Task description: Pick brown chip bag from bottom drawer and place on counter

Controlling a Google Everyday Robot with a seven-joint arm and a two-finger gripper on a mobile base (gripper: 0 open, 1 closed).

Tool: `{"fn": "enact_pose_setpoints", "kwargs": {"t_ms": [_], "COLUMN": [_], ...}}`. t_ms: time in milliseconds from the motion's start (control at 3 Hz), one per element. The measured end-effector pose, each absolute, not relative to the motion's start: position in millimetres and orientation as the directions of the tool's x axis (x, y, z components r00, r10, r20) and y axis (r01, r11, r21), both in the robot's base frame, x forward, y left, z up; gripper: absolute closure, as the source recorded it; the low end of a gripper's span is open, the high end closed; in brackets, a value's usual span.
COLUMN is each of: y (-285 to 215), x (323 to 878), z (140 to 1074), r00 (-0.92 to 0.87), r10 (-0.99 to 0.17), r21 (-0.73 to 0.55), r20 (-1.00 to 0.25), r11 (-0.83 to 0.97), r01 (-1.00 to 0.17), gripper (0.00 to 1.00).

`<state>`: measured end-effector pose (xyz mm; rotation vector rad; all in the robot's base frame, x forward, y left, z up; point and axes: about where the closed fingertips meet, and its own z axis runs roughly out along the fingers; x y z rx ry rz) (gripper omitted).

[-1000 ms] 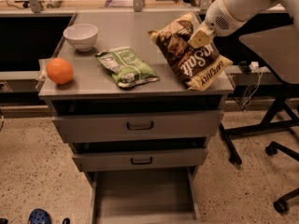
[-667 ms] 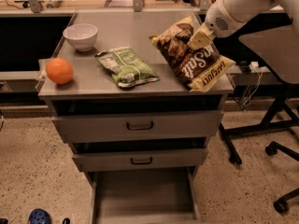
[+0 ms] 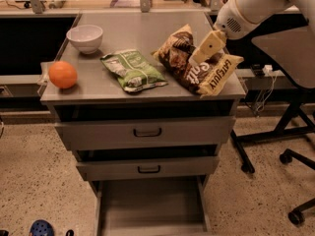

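Observation:
The brown chip bag (image 3: 189, 65) lies on the right part of the counter (image 3: 128, 28), its tan-yellow end hanging slightly over the front right corner. My gripper (image 3: 208, 47) comes in from the upper right on a white arm and sits right on top of the bag's middle. The bottom drawer (image 3: 147, 205) is pulled out at the foot of the cabinet, and its flat grey floor shows nothing in it.
A green-and-white chip bag (image 3: 132, 70) lies mid-counter. A white bowl (image 3: 85, 37) and an orange (image 3: 62, 75) sit at the left. The two upper drawers (image 3: 146, 132) are shut. A dark side table (image 3: 285, 48) and chair bases stand at the right.
The brown chip bag has come down and slightly left, settling flatter on the counter as my gripper opened and released it. Everything else is unchanged.

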<state>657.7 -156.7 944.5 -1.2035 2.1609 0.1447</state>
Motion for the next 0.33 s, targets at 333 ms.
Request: {"fn": "enact_pose_setpoints", "kwargs": {"t_ms": [333], "y": [-156.7], "x": [657.7], "z": [944.5], "r00": [-0.366], "r10": [-0.721], "r21": [-0.208], "r20": [-0.588], "r11": [0.572], "r01": [-0.793], "gripper": [0.00]}}
